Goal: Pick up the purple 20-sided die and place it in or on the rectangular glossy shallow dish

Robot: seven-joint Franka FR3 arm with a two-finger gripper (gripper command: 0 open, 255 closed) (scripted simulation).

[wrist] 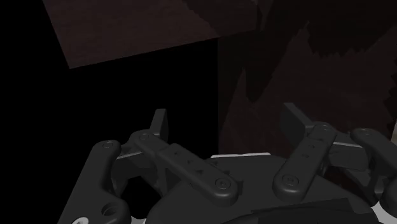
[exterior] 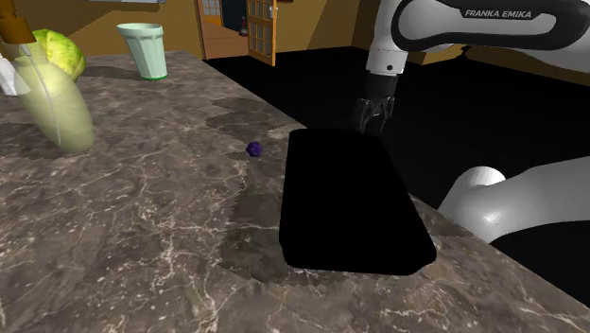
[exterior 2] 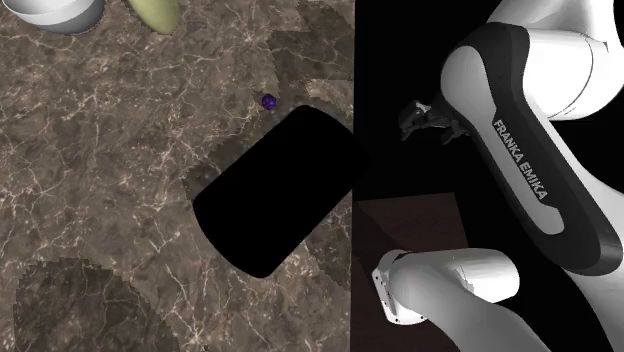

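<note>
One purple 20-sided die [exterior: 254,148] is seen near the marble counter's [exterior: 142,236] arm-side edge, just beside the black rectangular dish [exterior: 350,203]. The gripper [exterior: 372,128], spread wide, is held beyond that edge. The die could be sent rolling by an off-centre descent.

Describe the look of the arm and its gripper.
The arm is glossy white with rounded links, dark grey bands at the joints and white FRANKA EMIKA lettering on one band. The gripper is all black, its two fingers carried on bolted linkage bars.

Shoulder oblique, second overhead; shared countertop [exterior: 123,246], dish [exterior: 350,203]
</note>
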